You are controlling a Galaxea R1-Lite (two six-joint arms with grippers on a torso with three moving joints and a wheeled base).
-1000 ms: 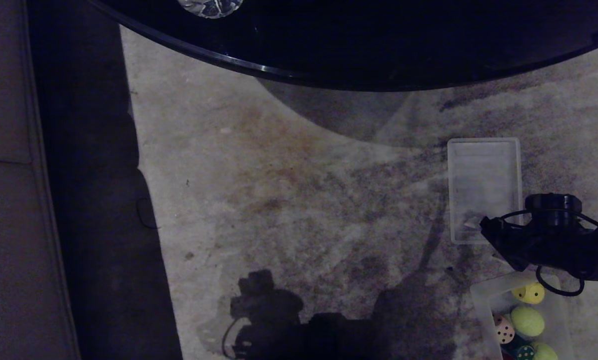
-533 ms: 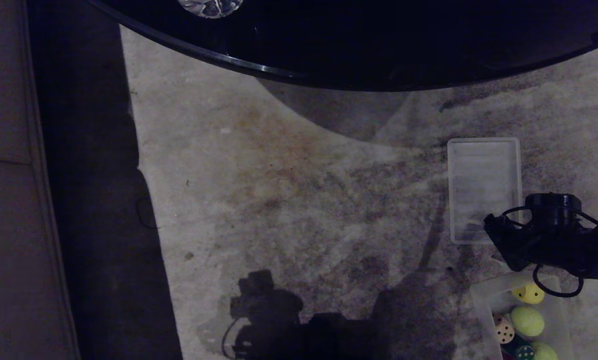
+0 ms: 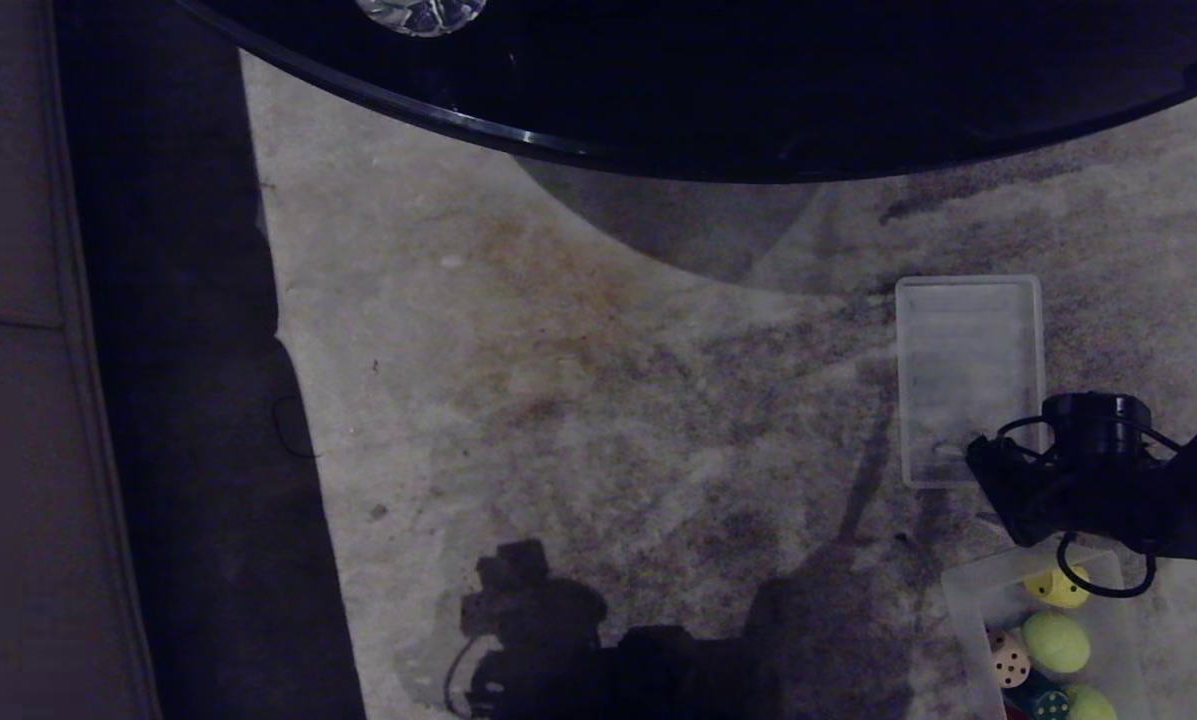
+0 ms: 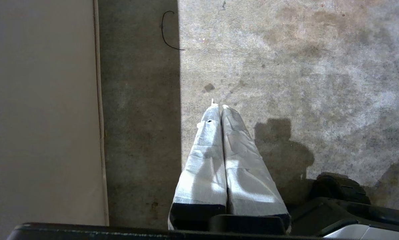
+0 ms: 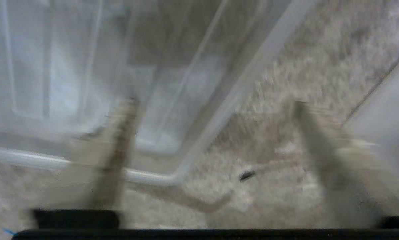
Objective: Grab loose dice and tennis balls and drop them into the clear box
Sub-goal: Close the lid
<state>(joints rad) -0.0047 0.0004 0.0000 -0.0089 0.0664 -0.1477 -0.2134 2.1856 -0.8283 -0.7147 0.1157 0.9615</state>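
Note:
The clear box (image 3: 966,598) stands on the carpet at the lower right of the head view. In it lie a yellow die (image 3: 1056,590), a beige die (image 3: 1008,662), a dark green die (image 3: 1048,704) and two tennis balls (image 3: 1055,641) (image 3: 1091,705). My right gripper (image 5: 214,101) hangs open just beyond the box, low over the near corner of the flat lid (image 3: 968,370). One of its fingers (image 5: 119,143) is over the lid (image 5: 86,66); the other is over bare carpet. It holds nothing. My left gripper (image 4: 218,106) is shut and parked over the carpet.
A round black glass table (image 3: 708,100) overhangs the far side of the carpet. A sofa (image 3: 18,400) runs along the left, with a dark floor strip beside it. The box's wall (image 5: 386,110) shows close beside the right gripper.
The right wrist has rolled a little and shifted slightly toward the box, so it now covers more of the yellow die. Box, lid and contents have not moved.

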